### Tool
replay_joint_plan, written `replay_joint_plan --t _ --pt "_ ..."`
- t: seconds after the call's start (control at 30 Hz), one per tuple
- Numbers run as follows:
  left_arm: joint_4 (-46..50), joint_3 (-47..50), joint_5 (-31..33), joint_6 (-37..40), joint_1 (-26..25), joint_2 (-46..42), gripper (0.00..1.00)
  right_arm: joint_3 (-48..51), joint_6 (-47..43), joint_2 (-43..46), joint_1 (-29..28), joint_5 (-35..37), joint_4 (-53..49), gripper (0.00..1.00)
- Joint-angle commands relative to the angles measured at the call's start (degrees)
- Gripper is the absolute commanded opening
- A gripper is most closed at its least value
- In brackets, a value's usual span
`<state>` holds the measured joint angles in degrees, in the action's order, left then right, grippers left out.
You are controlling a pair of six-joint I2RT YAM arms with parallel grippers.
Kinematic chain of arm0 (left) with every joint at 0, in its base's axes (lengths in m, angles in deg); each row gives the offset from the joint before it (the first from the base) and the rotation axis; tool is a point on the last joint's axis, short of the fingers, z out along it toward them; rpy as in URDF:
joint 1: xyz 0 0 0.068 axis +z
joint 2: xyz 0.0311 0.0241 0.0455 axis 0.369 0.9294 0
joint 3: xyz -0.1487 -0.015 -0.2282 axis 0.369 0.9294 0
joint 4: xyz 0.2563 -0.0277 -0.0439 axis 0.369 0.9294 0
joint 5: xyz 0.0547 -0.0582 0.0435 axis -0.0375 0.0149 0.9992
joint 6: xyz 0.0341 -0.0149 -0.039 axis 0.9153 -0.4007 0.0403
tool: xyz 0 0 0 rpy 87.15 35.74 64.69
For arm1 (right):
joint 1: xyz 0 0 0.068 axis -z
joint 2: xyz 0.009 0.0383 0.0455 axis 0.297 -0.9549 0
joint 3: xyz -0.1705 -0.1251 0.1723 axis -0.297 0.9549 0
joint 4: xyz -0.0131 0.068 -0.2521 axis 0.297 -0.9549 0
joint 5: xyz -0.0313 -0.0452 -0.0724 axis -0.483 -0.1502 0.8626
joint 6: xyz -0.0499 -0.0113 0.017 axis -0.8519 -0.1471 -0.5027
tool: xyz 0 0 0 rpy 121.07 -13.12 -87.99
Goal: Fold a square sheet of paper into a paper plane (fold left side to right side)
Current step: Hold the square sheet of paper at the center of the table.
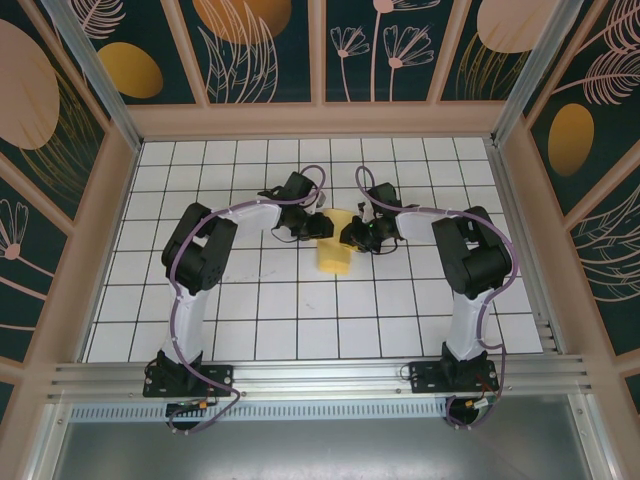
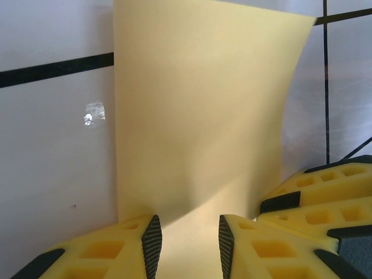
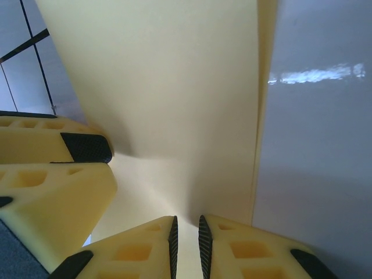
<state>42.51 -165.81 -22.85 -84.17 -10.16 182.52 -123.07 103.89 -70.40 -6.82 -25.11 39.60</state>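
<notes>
The square sheet of paper [image 1: 333,255] is pale yellow and lies on the white grid table as a narrow rectangle, not as a paper plane. In the right wrist view the paper [image 3: 174,87] shows a doubled layer along its right edge. Both grippers meet over its middle. My left gripper [image 1: 312,230] stands partly open, its pads a little apart over the sheet [image 2: 197,116], low at the left gripper [image 2: 189,247]. My right gripper [image 1: 350,237] sits just right of it. The right gripper [image 3: 186,247] has a narrow gap with paper showing below, where the sheet buckles up slightly.
Wooden frame walls [image 1: 110,220] enclose the tiled table [image 1: 240,320]. An aluminium rail [image 1: 320,375] runs along the near edge by the arm bases. A small shiny spot [image 2: 93,113] marks the tile left of the paper. The right gripper's fingers [image 2: 314,215] crowd the left wrist view.
</notes>
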Motion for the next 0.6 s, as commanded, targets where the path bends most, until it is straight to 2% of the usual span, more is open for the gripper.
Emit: replay_joint_plan --t 0.0,0.27,0.57 --pt "2.14 3.06 2.69 1.19 0.22 0.84 0.37 0.23 -1.47 -0.7 -0.45 0.25 -1.42 0.24" --pt "1.24 4.19 2.52 0.93 0.06 0.6 0.36 -4.69 -0.32 3.38 2.45 -2.57 -1.3 0.25" --pt "1.24 4.35 3.04 1.02 -0.18 0.53 0.35 -11.1 2.88 -2.72 2.21 -2.05 1.73 0.21"
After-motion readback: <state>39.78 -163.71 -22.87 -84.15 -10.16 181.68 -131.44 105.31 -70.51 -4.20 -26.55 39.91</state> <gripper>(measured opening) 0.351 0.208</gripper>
